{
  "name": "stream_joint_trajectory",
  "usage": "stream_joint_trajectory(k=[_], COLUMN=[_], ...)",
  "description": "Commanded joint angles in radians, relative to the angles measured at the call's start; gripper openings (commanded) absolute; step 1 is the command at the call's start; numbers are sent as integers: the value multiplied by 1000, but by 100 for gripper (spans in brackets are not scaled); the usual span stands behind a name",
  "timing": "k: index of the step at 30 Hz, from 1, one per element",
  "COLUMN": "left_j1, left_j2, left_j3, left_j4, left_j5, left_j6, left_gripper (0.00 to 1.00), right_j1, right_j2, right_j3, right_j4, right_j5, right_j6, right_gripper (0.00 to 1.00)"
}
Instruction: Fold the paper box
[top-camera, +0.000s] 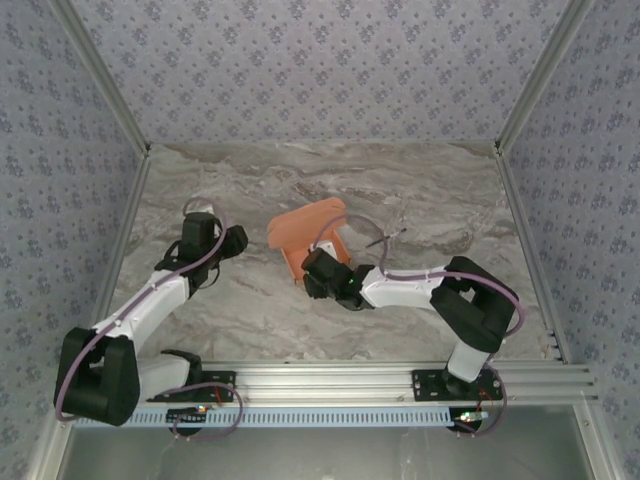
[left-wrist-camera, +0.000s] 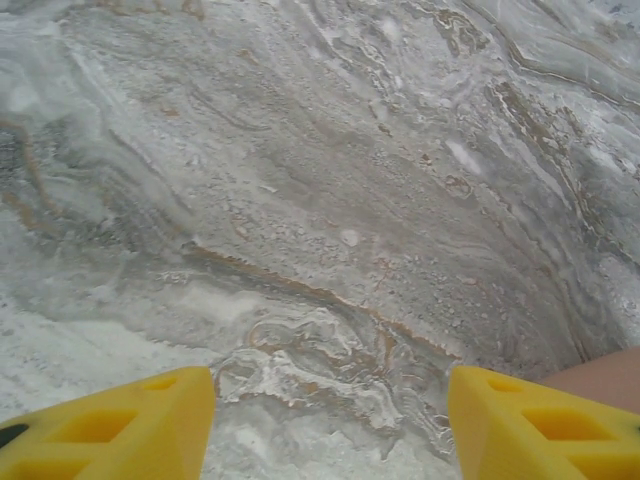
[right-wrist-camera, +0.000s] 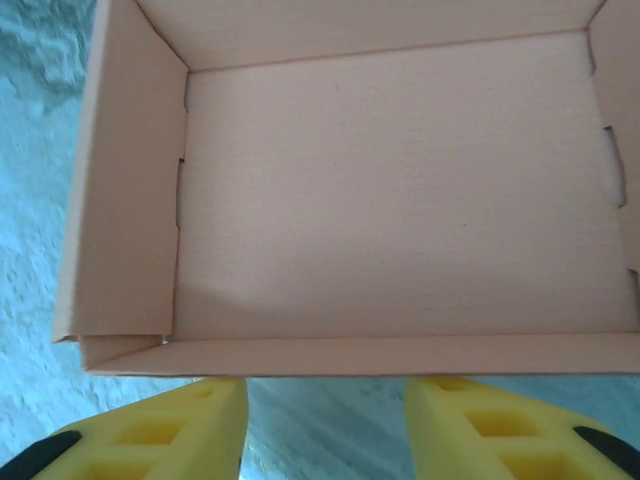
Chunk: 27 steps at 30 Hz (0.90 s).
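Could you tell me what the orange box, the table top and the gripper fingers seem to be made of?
The paper box: thin matte card, likely, with sharp creases and cut tabs. The table: grey veined marble look, perhaps a printed laminate. The fingers: yellow matte plastic, seemingly moulded with recesses.

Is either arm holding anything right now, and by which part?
Nothing is held. The left gripper hangs open over the table; the right gripper is open just short of the paper box, at its near wall.
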Motion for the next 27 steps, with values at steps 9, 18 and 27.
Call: stream_joint_trajectory(k=[9, 18, 27], left_j1=[2, 2, 2], left_j2=[-156, -259, -270], left_j3=[-45, -55, -43], left_j4=[-29, -72, -104], left_j5=[183, 257, 360], left_j6=[24, 39, 90], left_gripper=[71, 75, 78], right_j1=[21, -338, -627], right_j2=[-257, -426, -150], right_j3=[-51, -89, 114], right_j4=[-211, -274, -247], right_j5=[83, -6, -184], right_j6=[-49, -149, -234], right_gripper=[61, 71, 75])
